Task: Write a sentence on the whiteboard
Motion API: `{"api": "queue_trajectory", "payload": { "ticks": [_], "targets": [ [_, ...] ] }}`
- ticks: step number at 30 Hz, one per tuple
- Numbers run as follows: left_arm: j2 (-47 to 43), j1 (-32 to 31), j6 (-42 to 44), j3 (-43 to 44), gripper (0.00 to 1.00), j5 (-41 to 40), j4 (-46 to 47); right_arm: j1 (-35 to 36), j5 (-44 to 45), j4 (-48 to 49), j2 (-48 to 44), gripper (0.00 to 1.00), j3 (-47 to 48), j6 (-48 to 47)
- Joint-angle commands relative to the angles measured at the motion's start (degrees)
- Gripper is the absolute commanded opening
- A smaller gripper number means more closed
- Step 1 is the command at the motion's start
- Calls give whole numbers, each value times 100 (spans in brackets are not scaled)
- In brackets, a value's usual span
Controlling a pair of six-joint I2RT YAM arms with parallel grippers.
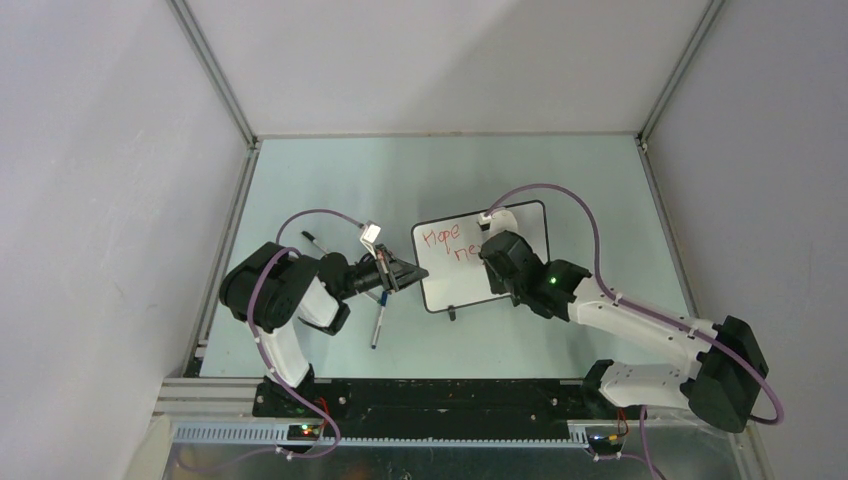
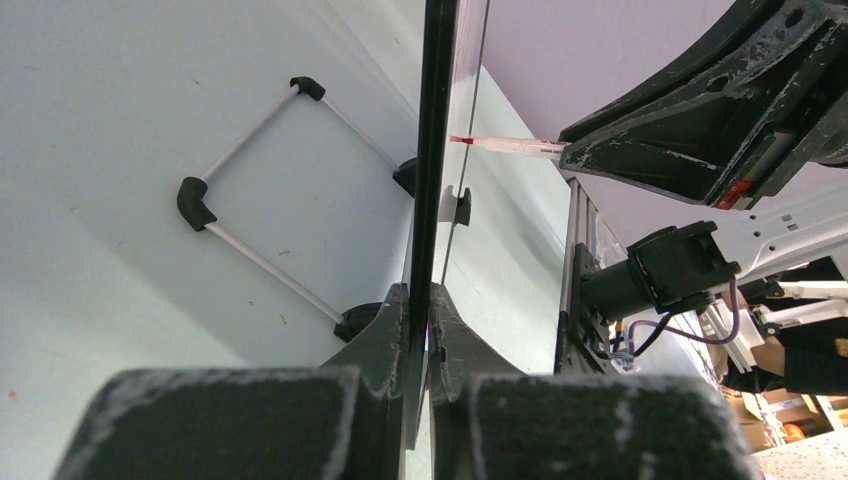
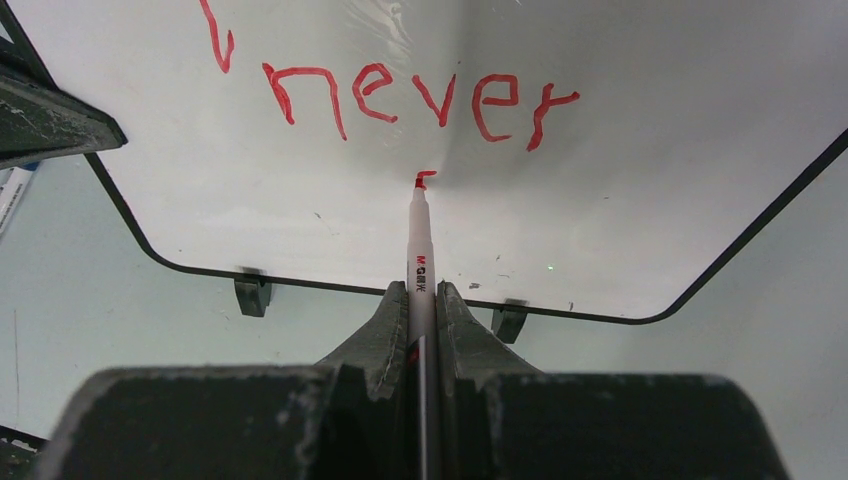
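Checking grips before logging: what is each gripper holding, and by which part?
Left gripper pinches the whiteboard by its side edge; right gripper clamps the red marker by its barrel.

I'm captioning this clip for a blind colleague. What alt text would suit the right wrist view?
The right gripper, shut on a red marker, holds its tip against the whiteboard just below the red handwritten word "never", with a short red mark at the tip. The board's two small feet show beneath.

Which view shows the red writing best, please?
Right wrist: the writing faces it up close, "never" fully legible on the board. Top view shows it tiny, partly hidden by the right arm; left wrist sees the board edge-on, no words.
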Motion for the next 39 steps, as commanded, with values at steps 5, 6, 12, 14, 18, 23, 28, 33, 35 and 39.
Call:
{"api": "queue_trajectory", "payload": {
  "ticks": [5, 6, 12, 14, 18, 23, 28, 33, 35, 39],
  "targets": [
    [-62, -43, -16, 14, 0, -71, 183, -53, 28, 108, 162, 0, 251, 1],
    [-59, -39, -16, 18, 0, -68, 183, -50, 37, 94, 172, 0, 250, 11],
    [-67, -43, -16, 19, 0, -64, 183, -47, 68, 24, 177, 0, 238, 45],
    [-58, -36, -16, 19, 0, -60, 183, -39, 76, -4, 150, 0, 215, 54],
    [-55, -36, -16, 18, 0, -64, 185, -43, 76, -52, 72, 0, 143, 84],
    [-60, -42, -16, 20, 0, -64, 183, -21, 54, -101, 25, 0, 33, 138],
    [-63, -37, -16, 19, 0, -47, 183, 29, 40, -156, -47, 0, -32, 193],
    [-69, -42, -16, 19, 0, -56, 184, 85, 45, -241, -114, 0, -113, 269],
    [-63, -38, -16, 12, 0, -42, 183, 112, 49, -256, -129, 0, -149, 302],
    [-77, -41, -16, 3, 0, -42, 183, 166, 55, -270, -143, 0, -219, 357]
  ]
}}
